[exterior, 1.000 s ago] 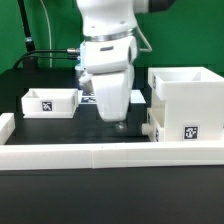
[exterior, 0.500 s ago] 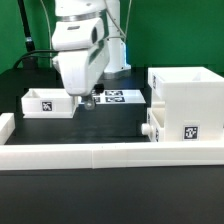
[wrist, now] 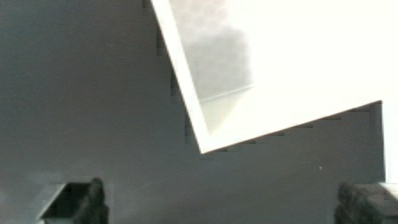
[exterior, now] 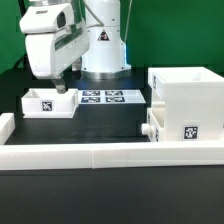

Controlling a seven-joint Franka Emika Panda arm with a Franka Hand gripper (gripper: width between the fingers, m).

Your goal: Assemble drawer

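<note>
Gripper (exterior: 62, 87) has shifted from beside housing (exterior: 185, 100), across marker board (exterior: 112, 97), to above loose tray (exterior: 50, 103) at exterior view's left. Fingers (wrist: 75, 198) spread wide, nothing between them. Tray lies ungrasped, well apart from housing. Judged: approach for pick-up, insertion pending.

Clock reference: I am taking the gripper (wrist: 221, 205) as 6 o'clock. Its two dark fingertips (wrist: 75, 200) are standing wide apart, with only bare surface lying between them. A white tray (wrist: 294, 70) is filling the field from 12 to 3 o'clock. One sharp corner is pointing toward 6 o'clock, clear of the fingertips. The dark table (wrist: 89, 90) is covering 7 through 11 o'clock. Focus is reading soft.
</note>
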